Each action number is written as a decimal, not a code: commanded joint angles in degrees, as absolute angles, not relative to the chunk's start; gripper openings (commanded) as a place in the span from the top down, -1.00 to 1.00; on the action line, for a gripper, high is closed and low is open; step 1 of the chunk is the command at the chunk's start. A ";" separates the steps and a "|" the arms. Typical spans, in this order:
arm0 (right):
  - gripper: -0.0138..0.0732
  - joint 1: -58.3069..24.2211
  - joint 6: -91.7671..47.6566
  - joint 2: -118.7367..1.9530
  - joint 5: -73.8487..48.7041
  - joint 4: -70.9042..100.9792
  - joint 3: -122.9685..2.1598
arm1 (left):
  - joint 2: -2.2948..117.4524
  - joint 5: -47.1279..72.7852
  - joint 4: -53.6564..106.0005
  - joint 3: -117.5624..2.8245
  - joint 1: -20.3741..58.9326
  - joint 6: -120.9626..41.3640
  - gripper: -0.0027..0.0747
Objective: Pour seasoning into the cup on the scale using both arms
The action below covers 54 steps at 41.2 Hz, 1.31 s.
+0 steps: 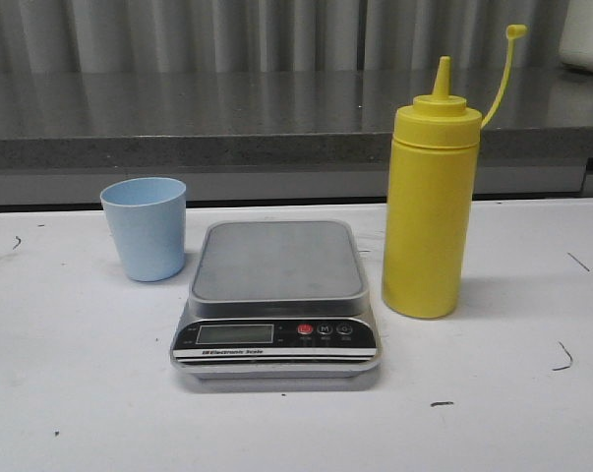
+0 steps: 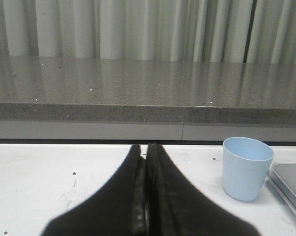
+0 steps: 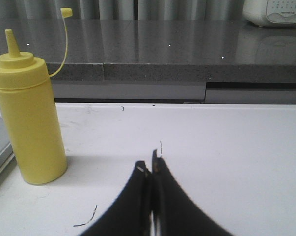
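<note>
The left gripper [image 2: 147, 147] has its two black fingers pressed together, tips meeting with no gap, and nothing is held between them; it hangs over bare white table [image 1: 70, 393] short of the cup [image 2: 247, 168]. The right gripper [image 3: 149, 162] is likewise closed on nothing, its fingertips touching (a thin seam is all that shows between them), over the table well apart from the seasoning bottle [image 3: 32, 115].

In the front view the scale [image 1: 276, 295] sits in the middle of the table, its steel platform bare and its black front panel facing the camera with one red and two dark buttons beside the LCD. The pale blue cup [image 1: 145, 228] stands upright just beside the scale's left rear corner, not on the platform. The yellow seasoning bottle [image 1: 429, 197] stands upright just to the right of the scale, its pointed nozzle uncapped and the tethered cap arching up on its thin strap.
</note>
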<state>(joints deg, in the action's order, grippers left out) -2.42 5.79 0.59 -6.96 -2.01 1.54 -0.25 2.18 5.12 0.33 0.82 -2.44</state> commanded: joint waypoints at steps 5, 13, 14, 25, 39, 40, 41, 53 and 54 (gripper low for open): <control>0.95 -2.10 5.21 1.53 -2.51 -2.75 1.21 | -1.34 -3.22 5.56 1.60 0.75 -2.04 0.98; 0.95 -2.10 5.27 1.53 -2.07 -3.04 0.60 | -1.34 -4.48 5.56 0.80 0.75 -2.04 0.98; 0.95 -2.10 5.27 1.53 -2.43 -3.04 -0.11 | -1.22 -4.37 5.56 0.11 0.75 -2.04 0.98; 0.95 -2.10 5.21 1.07 -7.42 -3.43 -10.86 | -1.03 1.77 5.56 -13.82 0.75 -2.04 0.98; 0.95 -2.10 5.21 -11.45 -19.89 -3.65 -28.44 | 10.88 21.16 5.56 -35.45 0.75 -2.04 0.98; 0.95 -2.10 5.21 -12.76 -21.28 -3.65 -29.68 | 11.89 22.82 5.56 -36.43 0.75 -2.04 0.98; 0.95 -2.10 5.21 -13.74 -22.76 -3.65 -30.54 | 13.18 24.10 5.56 -37.63 0.75 -2.04 0.98; 0.95 -2.10 5.21 -25.60 -31.58 -3.89 -33.62 | 21.68 29.62 5.56 -39.24 0.75 -2.04 0.98; 0.95 -2.10 5.21 -26.37 -31.58 -3.89 -33.62 | 22.14 30.04 5.56 -39.24 0.75 -2.04 0.98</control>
